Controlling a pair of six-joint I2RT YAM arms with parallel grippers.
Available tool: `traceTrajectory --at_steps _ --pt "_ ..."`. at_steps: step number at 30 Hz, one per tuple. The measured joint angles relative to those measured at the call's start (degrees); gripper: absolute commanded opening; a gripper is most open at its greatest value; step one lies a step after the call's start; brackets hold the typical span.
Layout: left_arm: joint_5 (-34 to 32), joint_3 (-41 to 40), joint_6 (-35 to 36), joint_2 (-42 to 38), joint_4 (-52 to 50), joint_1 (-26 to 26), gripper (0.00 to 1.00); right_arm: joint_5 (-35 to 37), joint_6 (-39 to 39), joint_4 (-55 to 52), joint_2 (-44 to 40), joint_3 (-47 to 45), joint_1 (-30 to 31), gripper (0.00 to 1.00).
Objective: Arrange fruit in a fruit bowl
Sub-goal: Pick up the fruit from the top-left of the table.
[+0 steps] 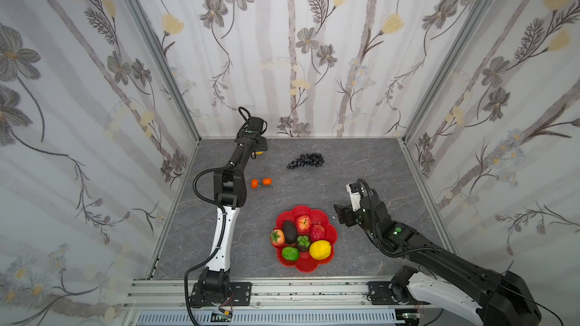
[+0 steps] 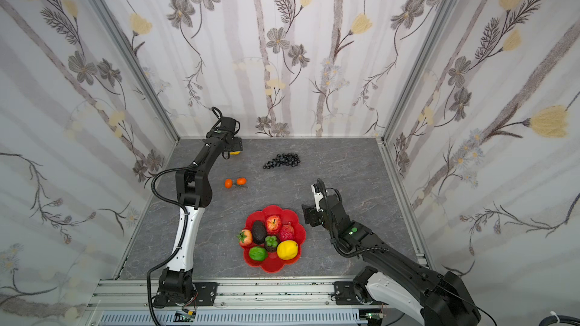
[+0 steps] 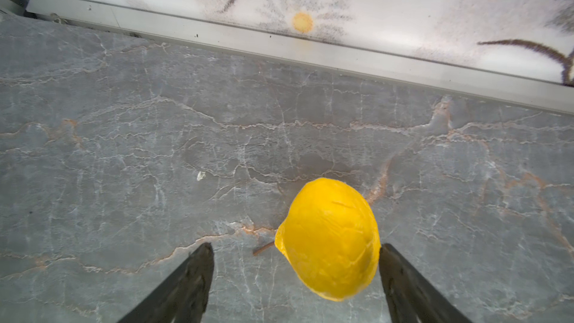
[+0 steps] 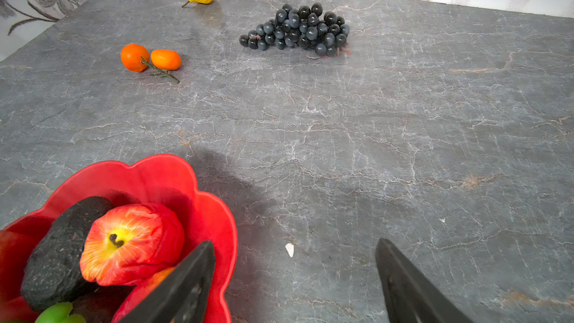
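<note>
– left end effector (image 3: 295,248), state?
– released, fingers (image 3: 186,281) spread to either side of the yellow pear (image 3: 329,240); one finger just beside the pear's flank, touching or not impossible to tell, clear gap on the other side. pear lying on the worktop (image 1: 345,164) at far left, close to the back wall (image 1: 314,58).
– right end effector (image 4: 295,245)?
– released as well, gripping nothing, bare worktop between the fingers; just right of the fruit bowl (image 1: 305,265), beside its far rim.
– bowl position, contents?
– near side of the worktop, about centre. inside: red apple (image 1: 303,224) at the far side, black avocado (image 1: 289,232) to its left, red-and-yellow fruit (image 1: 277,237) at the left edge, lemon (image 1: 320,249) at the near right, green fruit (image 1: 290,253) at the near left, bumpy red fruit (image 1: 317,233) right of the apple, dark one with a green top (image 1: 303,243) in the middle.
– outside the bowl?
– besides the pear: dark grapes (image 1: 307,160) at far centre, two small oranges (image 1: 261,182) on a twig (image 4: 161,72) left of centre, between pear and bowl.
</note>
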Motion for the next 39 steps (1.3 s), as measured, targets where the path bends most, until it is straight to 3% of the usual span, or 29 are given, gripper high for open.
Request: traceTrajectory --at_steps 24,33,39 --pt "5.6 2.9 -2.3 4.3 0.5 1.2 0.53 0.0 0.0 0.6 2.6 0.7 0.0 0.83" --pt "7.8 2.3 -5.1 1.6 0.1 1.2 0.51 0.0 0.0 0.6 3.0 0.9 0.0 0.83" --pt "10.1 -6.0 -9.7 -5.5 0.7 1.2 0.53 -0.1 0.0 0.6 3.0 0.9 0.0 0.83"
